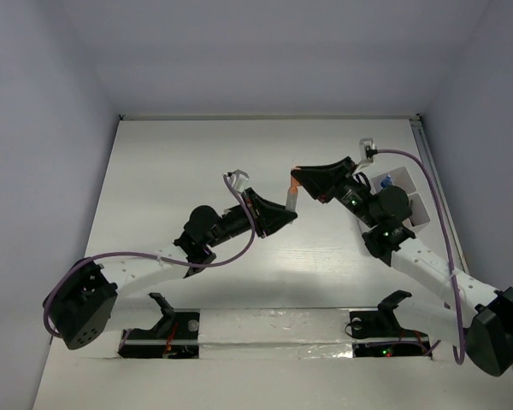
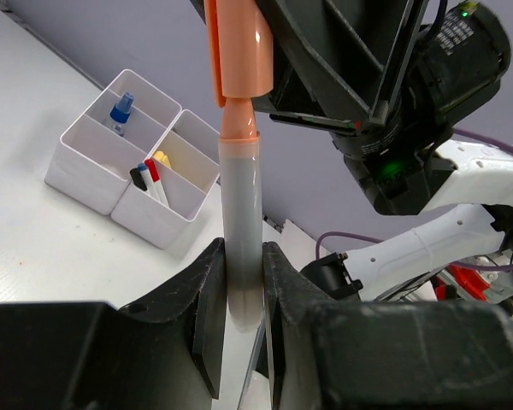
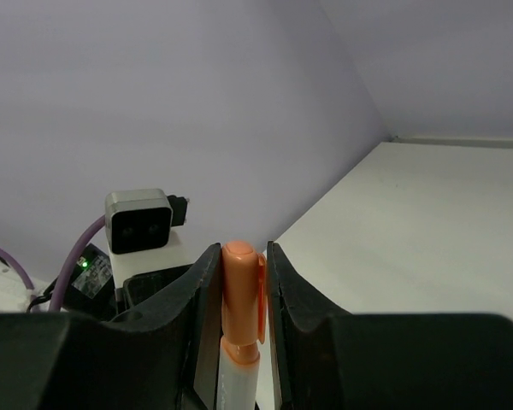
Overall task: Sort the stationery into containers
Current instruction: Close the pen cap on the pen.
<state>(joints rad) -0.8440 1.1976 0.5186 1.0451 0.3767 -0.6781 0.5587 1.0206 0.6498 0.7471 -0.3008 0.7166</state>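
Observation:
A white orange-capped tube (image 1: pixel 289 202) hangs in the air between both grippers over the middle of the table. My left gripper (image 1: pixel 280 219) is shut on its white body (image 2: pixel 242 222). My right gripper (image 1: pixel 303 182) is shut on its orange cap (image 3: pixel 240 286), and the white body (image 3: pixel 237 384) shows below it. In the left wrist view the cap (image 2: pixel 238 51) sits above a narrower orange collar. The joined white containers (image 1: pixel 408 202) stand at the right edge; they also show in the left wrist view (image 2: pixel 85 175), holding a blue-topped item (image 2: pixel 120 109) and black, red and yellow tipped items (image 2: pixel 150 173).
The containers stand close behind my right arm (image 1: pixel 410 252). A rail runs along the table's right edge (image 1: pixel 430 171). White walls close the table at the back and both sides. A taped strip (image 1: pixel 274 329) crosses the near edge between the arm bases.

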